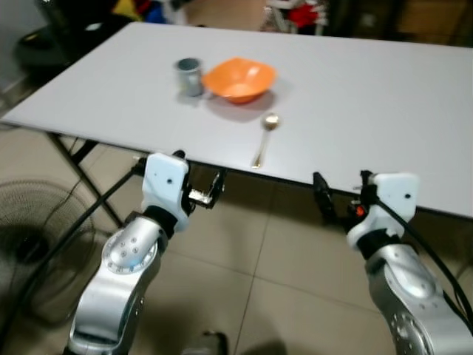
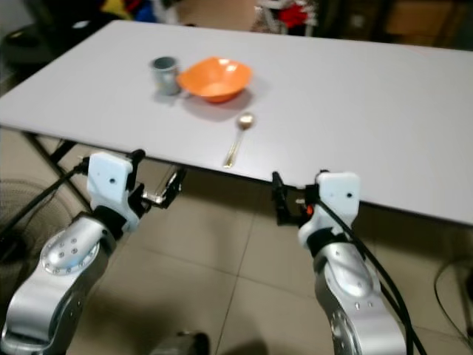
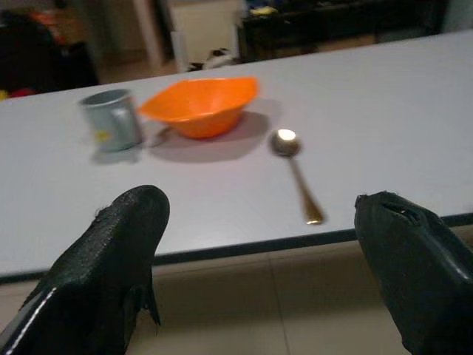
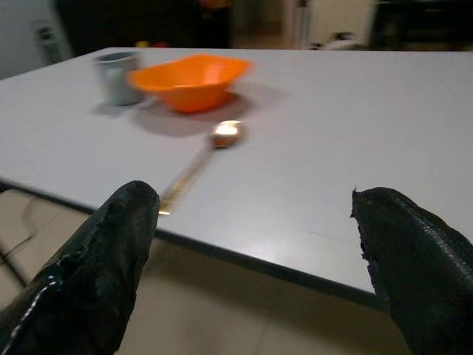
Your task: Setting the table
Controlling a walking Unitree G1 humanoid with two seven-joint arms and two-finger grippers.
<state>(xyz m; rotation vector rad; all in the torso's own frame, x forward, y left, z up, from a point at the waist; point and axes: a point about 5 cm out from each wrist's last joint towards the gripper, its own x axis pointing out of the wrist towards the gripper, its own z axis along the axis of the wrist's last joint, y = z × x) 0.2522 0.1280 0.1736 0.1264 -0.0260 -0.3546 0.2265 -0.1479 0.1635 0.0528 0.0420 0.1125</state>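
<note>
An orange bowl [image 1: 240,79] sits on the white table [image 1: 369,96], with a grey metal cup [image 1: 189,76] close beside it on its left. A gold spoon [image 1: 266,138] lies in front of the bowl, its handle pointing to the table's near edge. Both grippers hang just in front of that edge, above the level of the tabletop. My left gripper [image 1: 199,179] is open and empty, left of the spoon's handle. My right gripper [image 1: 342,194] is open and empty, to the spoon's right. The left wrist view looks between the fingers [image 3: 118,251] at the bowl [image 3: 198,106], cup [image 3: 112,118] and spoon [image 3: 295,174].
A floor fan [image 1: 29,237] stands low on the left, beside the table's black folding legs [image 1: 81,159] and some cables. Tiled floor lies under the arms. Dark furniture and coloured clutter [image 1: 295,15] stand beyond the table's far edge. The table's right half is bare.
</note>
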